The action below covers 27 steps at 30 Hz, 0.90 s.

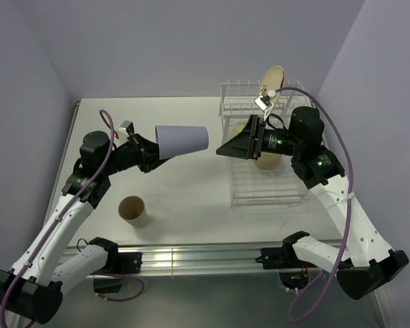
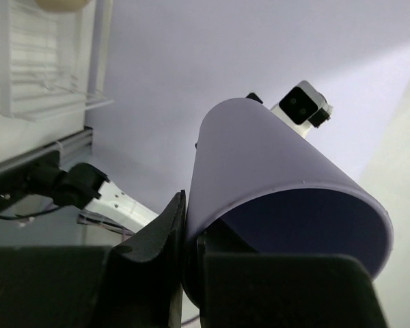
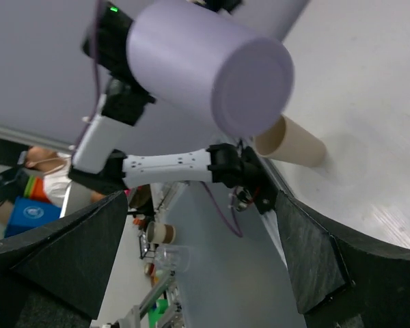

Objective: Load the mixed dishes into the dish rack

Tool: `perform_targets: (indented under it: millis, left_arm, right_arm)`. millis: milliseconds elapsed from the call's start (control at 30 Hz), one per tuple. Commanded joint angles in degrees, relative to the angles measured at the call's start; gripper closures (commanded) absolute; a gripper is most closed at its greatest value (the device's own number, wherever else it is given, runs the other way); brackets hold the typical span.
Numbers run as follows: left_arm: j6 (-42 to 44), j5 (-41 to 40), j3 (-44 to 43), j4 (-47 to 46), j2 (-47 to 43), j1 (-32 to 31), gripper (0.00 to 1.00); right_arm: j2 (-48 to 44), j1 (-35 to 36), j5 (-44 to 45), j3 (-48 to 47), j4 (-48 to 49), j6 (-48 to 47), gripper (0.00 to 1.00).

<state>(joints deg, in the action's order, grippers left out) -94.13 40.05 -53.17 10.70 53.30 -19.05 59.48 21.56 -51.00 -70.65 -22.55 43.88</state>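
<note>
My left gripper is shut on the rim of the lavender tumbler and holds it on its side in the air, base pointing right. In the left wrist view one finger is outside the tumbler and the other is inside. My right gripper is open and empty, facing the tumbler's base a short gap away. The tan tumbler stands upright on the table and also shows in the right wrist view. The cream plate stands in the prongs of the dish rack. A pale yellow-green piece and a cream piece lie in the rack, mostly hidden by my right arm.
The rack sits at the right of the white table, and its wires show in the left wrist view. A grey wall is close behind. A metal rail runs along the near edge.
</note>
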Motion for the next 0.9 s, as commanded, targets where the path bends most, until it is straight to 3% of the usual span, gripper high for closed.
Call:
perform_targets:
  millis: [0, 167, 467, 567, 700, 767, 867]
  left_arm:
    - [-9.8, 2.0, 2.6, -14.2, -2.4, -3.2, 1.0]
    - [-12.6, -1.4, 4.1, -19.6, -1.1, -9.1, 1.0]
    - [-13.8, -6.3, 4.1, -23.0, 1.5, -17.4, 1.0]
    - [-14.0, -7.4, 4.4, -23.7, 1.8, -19.0, 1.0]
    - [-15.6, -8.1, 6.4, -26.5, 1.7, -19.4, 1.0]
    - [-16.0, -8.0, 6.3, -27.7, 2.2, -19.5, 1.0]
    - [-15.7, -7.6, 5.6, -28.0, 3.2, -19.6, 1.0]
  right_arm:
    - [-2.0, -0.3, -6.8, 3.0, 15.6, 7.4, 0.04]
    - [-1.3, -0.3, -6.8, 6.1, 24.2, 11.3, 0.04]
    - [0.7, -0.3, -7.4, 7.3, 29.2, 13.6, 0.05]
    - [1.1, -0.3, -8.5, 8.3, 32.5, 15.9, 0.12]
    - [0.2, -0.2, -11.5, 12.9, 43.1, 23.7, 0.36]
    - [-0.2, 0.1, -12.9, 14.1, 48.6, 27.4, 0.34]
    - [-1.2, 0.8, -14.2, 15.4, 50.7, 27.8, 0.23]
